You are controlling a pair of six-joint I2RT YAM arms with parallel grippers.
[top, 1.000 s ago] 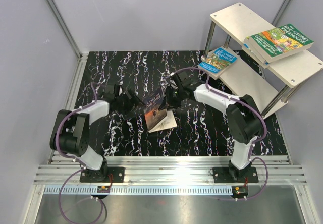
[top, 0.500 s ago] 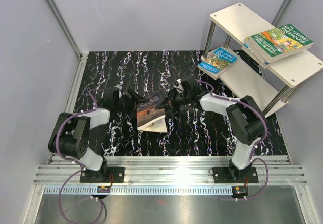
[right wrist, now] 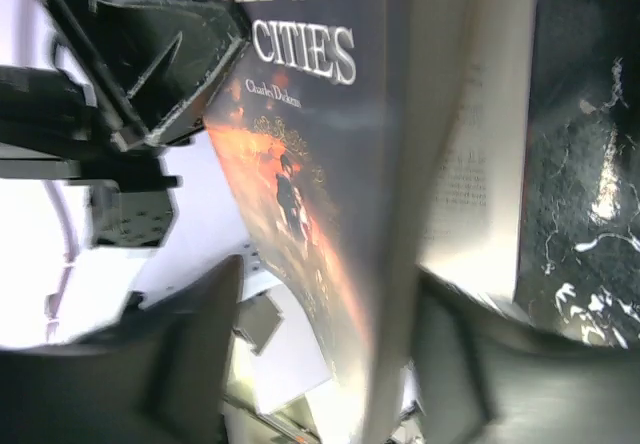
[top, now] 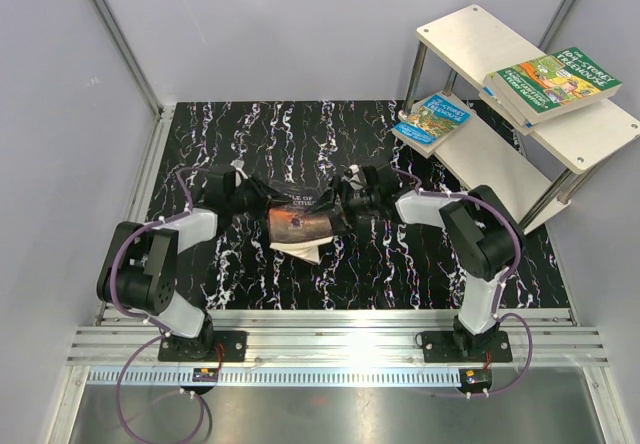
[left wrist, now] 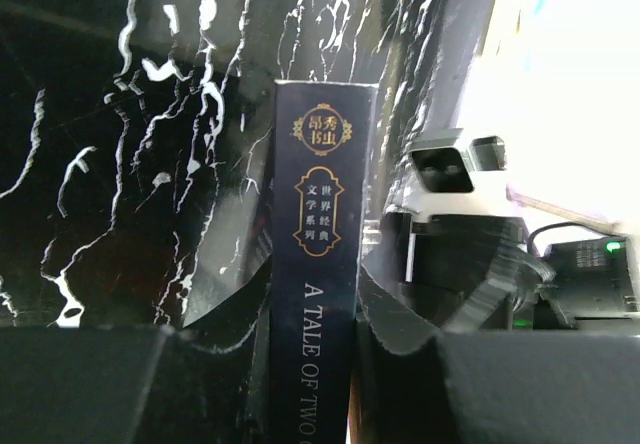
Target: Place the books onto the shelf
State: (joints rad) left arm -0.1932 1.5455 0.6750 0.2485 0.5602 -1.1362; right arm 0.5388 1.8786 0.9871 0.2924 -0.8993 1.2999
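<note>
- The left claw (left wrist: 308, 296) is clamping on the spine of the dark "A Tale of Two Cities" book (left wrist: 322, 194), one finger pressing each side.
- The right claw (right wrist: 325, 299) is standing apart, straddling the page edge with daylight showing beside the cover, gripping nothing.
- The book is sitting between both arms over the middle of the table (top: 250, 134), pages sagging.
- I'm reckoning the right claw should be backing straight off before anything swings, or it's snagging the cover.
- The shelf (top: 470, 34) is waiting well off to the right, with the green books (top: 555, 79) and a blue one (top: 435, 119) lying on it.
</note>
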